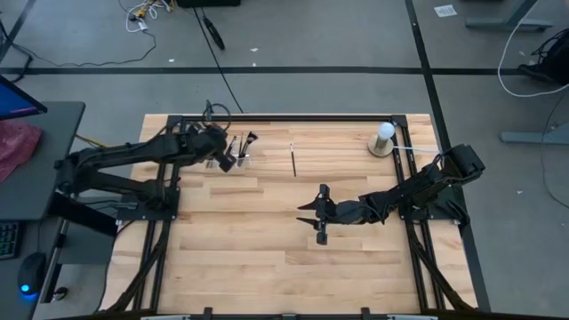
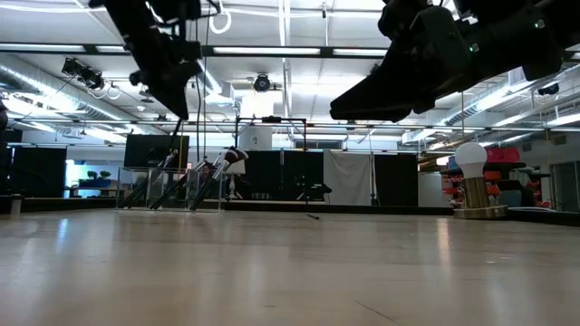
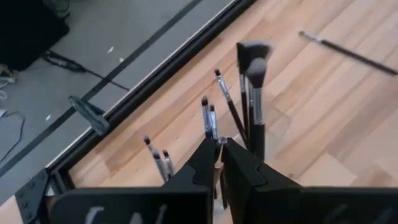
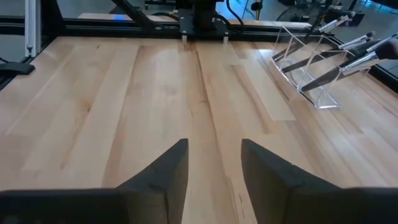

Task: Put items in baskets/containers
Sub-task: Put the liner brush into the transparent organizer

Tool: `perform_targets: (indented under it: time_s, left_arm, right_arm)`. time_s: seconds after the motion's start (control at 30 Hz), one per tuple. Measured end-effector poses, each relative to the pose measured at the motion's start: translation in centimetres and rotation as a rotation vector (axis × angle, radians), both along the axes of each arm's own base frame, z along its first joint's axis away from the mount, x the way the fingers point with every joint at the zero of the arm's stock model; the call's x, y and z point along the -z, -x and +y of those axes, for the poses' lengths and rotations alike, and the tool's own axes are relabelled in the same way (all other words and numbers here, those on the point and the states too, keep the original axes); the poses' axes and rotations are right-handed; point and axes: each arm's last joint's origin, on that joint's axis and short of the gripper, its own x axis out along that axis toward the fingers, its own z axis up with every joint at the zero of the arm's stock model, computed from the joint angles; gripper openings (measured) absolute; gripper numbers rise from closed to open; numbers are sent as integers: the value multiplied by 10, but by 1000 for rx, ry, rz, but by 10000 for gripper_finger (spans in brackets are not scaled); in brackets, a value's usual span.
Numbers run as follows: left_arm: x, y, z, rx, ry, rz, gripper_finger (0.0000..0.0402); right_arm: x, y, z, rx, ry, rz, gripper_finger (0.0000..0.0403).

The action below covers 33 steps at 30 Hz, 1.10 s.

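Note:
A clear plastic holder point(image 1: 238, 153) stands near the table's far edge, left of the middle. Several dark-handled brushes point(image 3: 252, 93) lean in it, tufts up; the right wrist view shows the holder point(image 4: 305, 74) from the side. My left gripper point(image 1: 224, 163) hovers just over the holder, shut on one thin brush point(image 3: 219, 163). One more brush point(image 1: 293, 160) lies flat on the wood to the holder's right. Near the table's middle, right of centre, my right gripper point(image 1: 320, 216) stands open with nothing between its fingers point(image 4: 168, 174). My left gripper pinches a thin brush between its two fingertips, the brush's silvery end point(image 3: 221, 142) sticking out just past them. The fingers slant down from the table's left side. In the low view the brush point(image 2: 177, 136) hangs below them toward the holder, clear of the table.
A white bulb-shaped object on a round base point(image 1: 384, 138) stands at the far right corner. A dark frame rail point(image 1: 311, 116) runs along the table's far edge. Bare wood point(image 1: 267, 258) spreads over the near half.

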Motion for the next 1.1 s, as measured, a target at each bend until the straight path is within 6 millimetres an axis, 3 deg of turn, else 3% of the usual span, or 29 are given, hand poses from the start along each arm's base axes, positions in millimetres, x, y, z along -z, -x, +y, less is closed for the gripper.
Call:
perform_targets:
  time_s: [0.43,0.73,1.1]
  left_arm:
    - [33,-25,25,-11,132,64,18]
    - [41,-24,41,-22,246,42,19]
    - [50,-25,50,-54,260,64,25]
  right_arm:
    - [0,0,0,1,-2,3,151]
    - [0,0,0,1,-3,4,151]
    - [1,0,0,1,-4,7,151]
